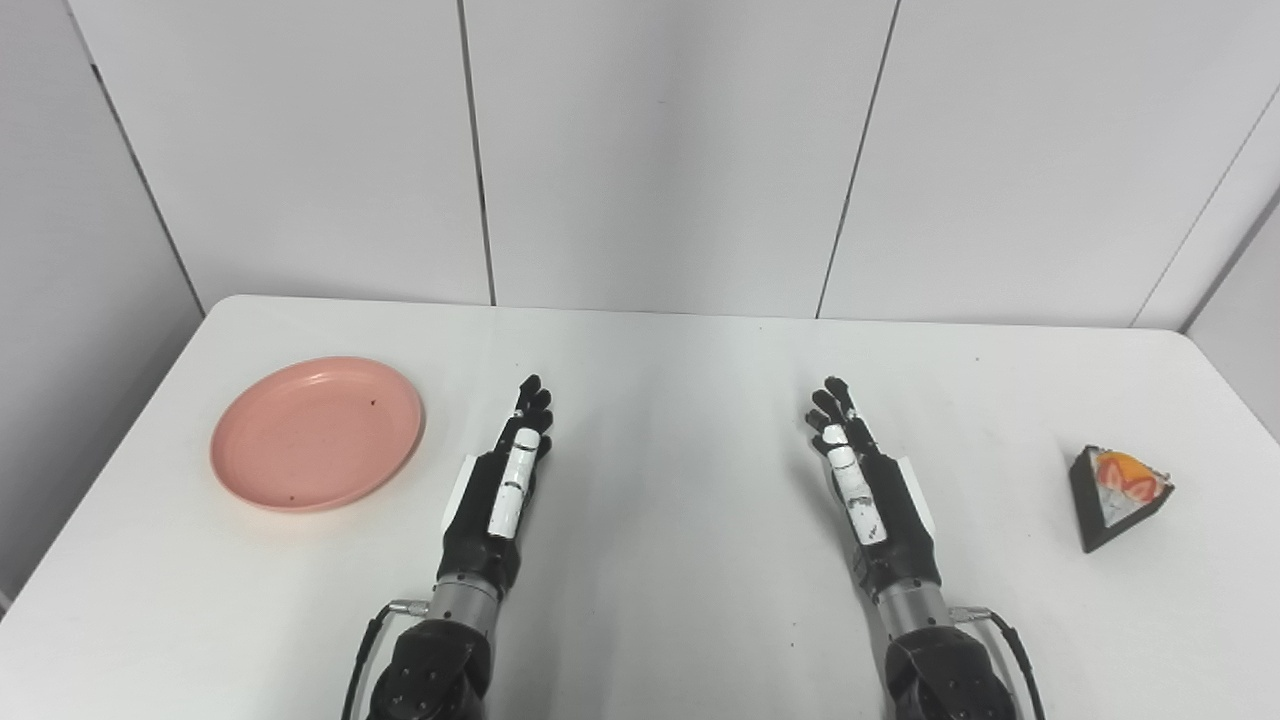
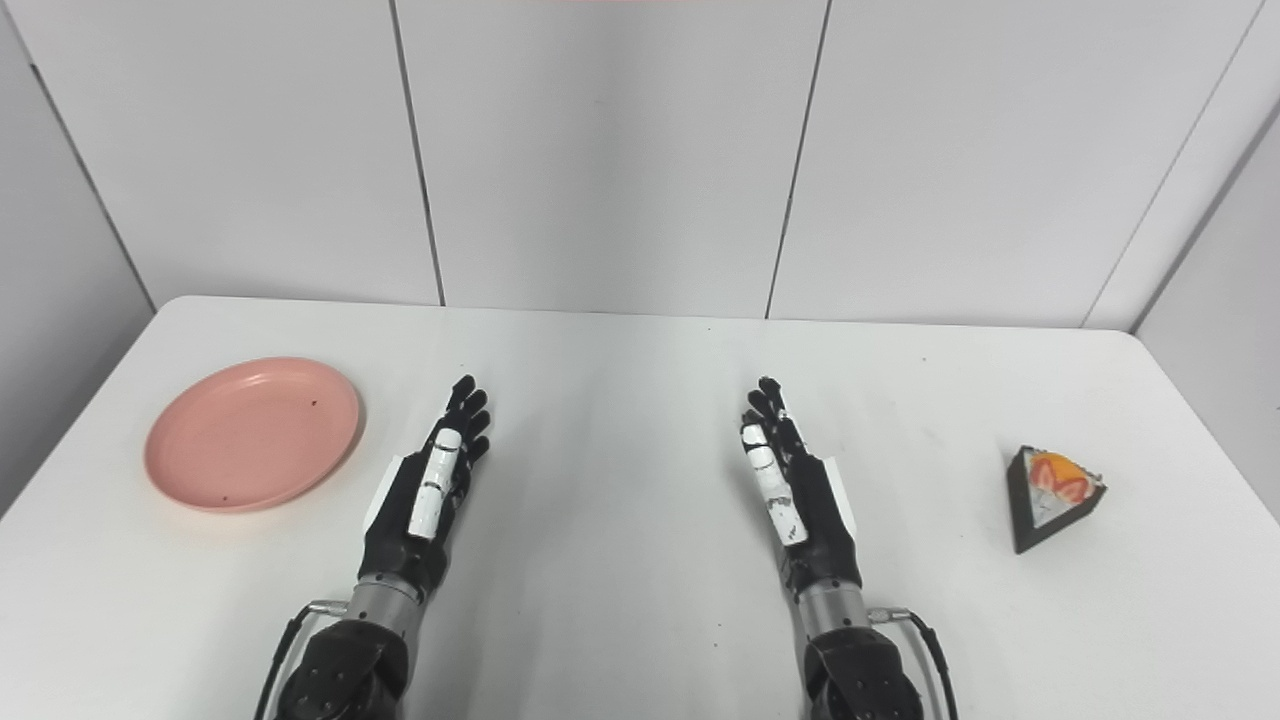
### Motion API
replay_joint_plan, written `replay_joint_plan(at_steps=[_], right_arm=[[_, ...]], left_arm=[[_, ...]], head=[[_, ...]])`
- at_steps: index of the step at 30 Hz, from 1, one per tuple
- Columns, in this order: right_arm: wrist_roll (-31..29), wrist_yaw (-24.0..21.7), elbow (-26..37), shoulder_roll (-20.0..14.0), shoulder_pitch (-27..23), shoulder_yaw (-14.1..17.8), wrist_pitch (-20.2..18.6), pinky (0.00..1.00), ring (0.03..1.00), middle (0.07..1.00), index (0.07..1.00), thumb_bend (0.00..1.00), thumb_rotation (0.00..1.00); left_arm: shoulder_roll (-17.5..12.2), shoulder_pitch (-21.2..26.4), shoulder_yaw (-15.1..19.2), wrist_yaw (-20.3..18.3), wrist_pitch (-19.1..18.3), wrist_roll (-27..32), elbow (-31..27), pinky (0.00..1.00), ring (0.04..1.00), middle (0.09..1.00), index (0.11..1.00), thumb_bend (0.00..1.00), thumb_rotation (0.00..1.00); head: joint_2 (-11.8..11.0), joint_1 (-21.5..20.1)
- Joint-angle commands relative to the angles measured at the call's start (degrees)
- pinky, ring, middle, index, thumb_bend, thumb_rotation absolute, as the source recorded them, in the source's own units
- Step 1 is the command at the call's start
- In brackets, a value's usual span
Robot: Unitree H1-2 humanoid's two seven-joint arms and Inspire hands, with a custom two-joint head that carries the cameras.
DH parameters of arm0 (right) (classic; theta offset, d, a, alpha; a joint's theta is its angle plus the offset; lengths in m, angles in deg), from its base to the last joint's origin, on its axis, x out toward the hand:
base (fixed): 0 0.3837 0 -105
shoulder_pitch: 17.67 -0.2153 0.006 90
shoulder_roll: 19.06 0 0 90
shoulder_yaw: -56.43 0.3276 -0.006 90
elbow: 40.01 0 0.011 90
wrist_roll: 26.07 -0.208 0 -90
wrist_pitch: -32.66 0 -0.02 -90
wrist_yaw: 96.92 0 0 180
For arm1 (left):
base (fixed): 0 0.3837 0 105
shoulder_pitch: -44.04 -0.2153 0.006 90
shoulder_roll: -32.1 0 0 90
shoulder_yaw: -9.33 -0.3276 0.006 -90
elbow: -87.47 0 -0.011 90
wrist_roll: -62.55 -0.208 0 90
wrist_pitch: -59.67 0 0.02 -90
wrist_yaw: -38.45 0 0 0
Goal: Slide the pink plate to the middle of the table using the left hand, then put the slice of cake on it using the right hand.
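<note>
Both hands, left hand (image 1: 510,480) and right hand (image 1: 862,480), are held edge-up over the white table (image 1: 680,400) with fingers extended, holding nothing. The pink plate (image 1: 317,432) sits far left, the slice of cake (image 1: 1118,492) far right.

Both arms extend forward in parallel, left hand (image 1: 508,480) and right hand (image 1: 862,482) edge-up with thumbs uppermost, fingers (image 1: 531,398) straight, slightly apart, holding nothing.
</note>
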Motion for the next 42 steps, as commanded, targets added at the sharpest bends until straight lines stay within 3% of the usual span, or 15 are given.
replay_joint_plan(at_steps=[1, 42], right_arm=[[0.23, 0.00, 1.06, -0.02, -0.77, 0.24, 1.01, 0.95, 0.926, 0.944, 0.960, 0.55, 0.91], [0.57, -0.19, 0.76, -0.28, -0.88, 0.07, 1.36, 0.95, 0.922, 0.944, 0.959, 0.56, 0.91]], left_arm=[[-0.29, -1.75, -0.14, -0.18, 1.07, -0.29, 2.02, 1.00, 1.000, 1.000, 1.000, 0.53, 1.00], [-0.74, -1.70, -0.70, -0.11, 2.71, -0.81, 3.11, 1.00, 1.000, 1.000, 1.000, 0.54, 1.00]], head=[[0.05, 0.08], [0.09, 0.25]])
